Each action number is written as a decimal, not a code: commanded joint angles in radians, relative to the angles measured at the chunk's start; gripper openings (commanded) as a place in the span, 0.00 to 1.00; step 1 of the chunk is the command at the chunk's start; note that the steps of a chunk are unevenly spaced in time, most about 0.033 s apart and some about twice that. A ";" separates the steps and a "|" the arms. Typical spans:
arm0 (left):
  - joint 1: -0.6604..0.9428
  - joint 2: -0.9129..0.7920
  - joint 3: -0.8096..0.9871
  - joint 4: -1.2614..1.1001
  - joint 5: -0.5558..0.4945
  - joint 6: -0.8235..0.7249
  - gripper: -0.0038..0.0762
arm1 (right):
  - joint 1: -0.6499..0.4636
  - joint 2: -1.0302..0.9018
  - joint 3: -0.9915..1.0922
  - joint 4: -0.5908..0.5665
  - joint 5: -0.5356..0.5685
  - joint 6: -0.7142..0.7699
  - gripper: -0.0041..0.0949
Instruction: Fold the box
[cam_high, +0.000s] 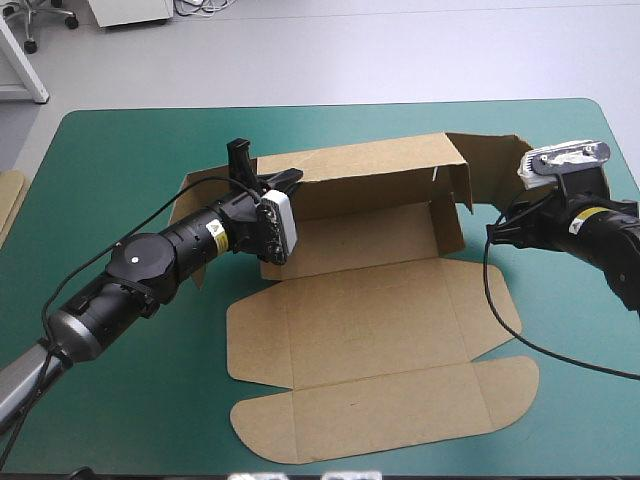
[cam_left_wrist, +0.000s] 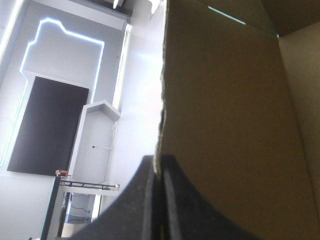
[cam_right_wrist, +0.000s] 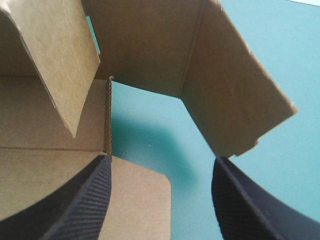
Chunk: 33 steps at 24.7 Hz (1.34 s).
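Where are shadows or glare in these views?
High view: soft light on the brown cardboard box, no glare. Left wrist view: its wall, pinched by the black-fingered left gripper, is backlit, dark. Right wrist view: shadow on the teal-green cover ahead of the open right gripper.

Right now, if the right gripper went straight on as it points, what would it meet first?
Probably the box: the open right gripper faces a raised flap at its right end, with only bare teal-green cover between. How far is unclear.

Table (cam_high: 120, 160): teal-green cover.
On it: brown box (cam_high: 380, 320), base and lid flat, far wall raised, lying between the left gripper (cam_left_wrist: 161, 167) and the right gripper (cam_right_wrist: 160, 162).
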 joint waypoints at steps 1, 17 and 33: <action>0.000 0.000 -0.029 0.000 -0.009 -0.073 0.04 | -0.006 -0.024 -0.033 -0.010 -0.046 0.007 0.60; -0.351 0.072 -0.019 -0.191 0.799 -0.075 0.04 | -0.006 -0.024 -0.033 -0.021 -0.111 0.046 0.50; -0.479 0.079 0.026 -0.165 0.899 -0.075 0.04 | -0.128 0.360 -0.515 0.007 -0.070 -0.029 0.02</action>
